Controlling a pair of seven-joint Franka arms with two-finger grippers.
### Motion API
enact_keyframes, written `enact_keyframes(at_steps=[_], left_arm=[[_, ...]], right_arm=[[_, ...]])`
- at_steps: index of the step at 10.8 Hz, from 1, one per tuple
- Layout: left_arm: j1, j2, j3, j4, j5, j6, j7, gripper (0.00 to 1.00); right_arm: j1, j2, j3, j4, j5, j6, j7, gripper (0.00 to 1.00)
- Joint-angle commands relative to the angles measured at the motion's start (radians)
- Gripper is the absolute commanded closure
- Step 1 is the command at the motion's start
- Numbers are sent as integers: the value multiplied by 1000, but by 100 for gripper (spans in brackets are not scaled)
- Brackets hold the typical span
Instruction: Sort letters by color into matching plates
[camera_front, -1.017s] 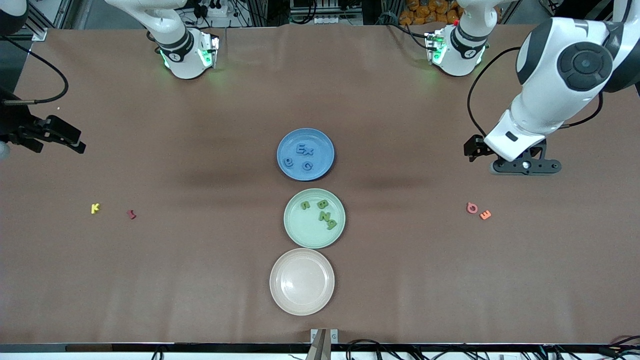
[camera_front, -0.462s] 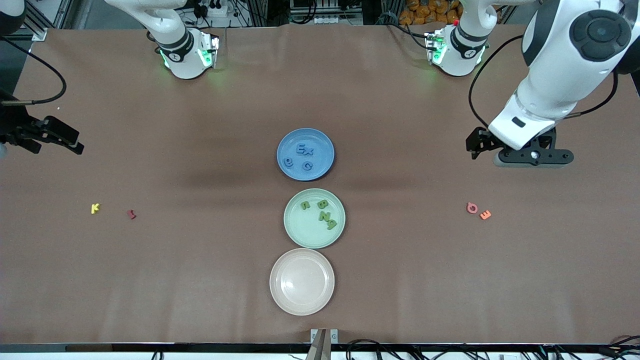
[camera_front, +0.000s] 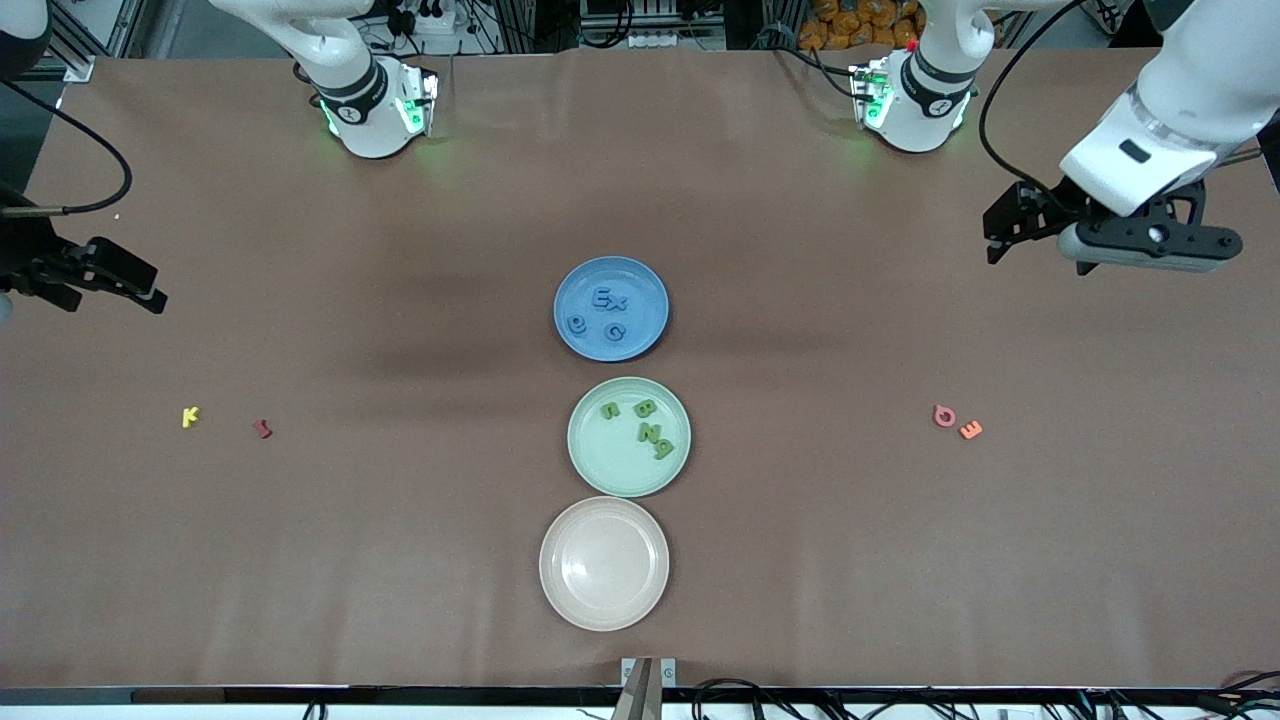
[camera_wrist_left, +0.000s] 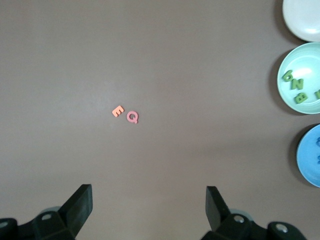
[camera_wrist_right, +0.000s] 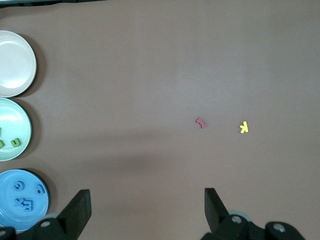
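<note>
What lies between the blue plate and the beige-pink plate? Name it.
The mint green plate holding four green letters sits between the blue plate and the beige-pink plate, as the front view shows.

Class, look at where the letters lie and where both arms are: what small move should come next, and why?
Probably none beyond parking: four blue letters lie in the blue plate, four green letters in the green plate. The yellow, dark red, pink and orange letters match no plate. The left tool and right tool are open, empty.
</note>
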Motion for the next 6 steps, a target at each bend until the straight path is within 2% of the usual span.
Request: enact_keyframes(at_steps=[1,3,6], left_arm=[[-23,21,14,97,-6,-17,62,0],[-20,73,13,194,8,-78,62,0],[-19,113,13,210,39,-87,70,0]], right_arm=[[6,16,-3,33,-6,-20,1,0],[8,20,-3,33,-4,-19,1,0],[15,20,-2,39,-3,-22,2,0]])
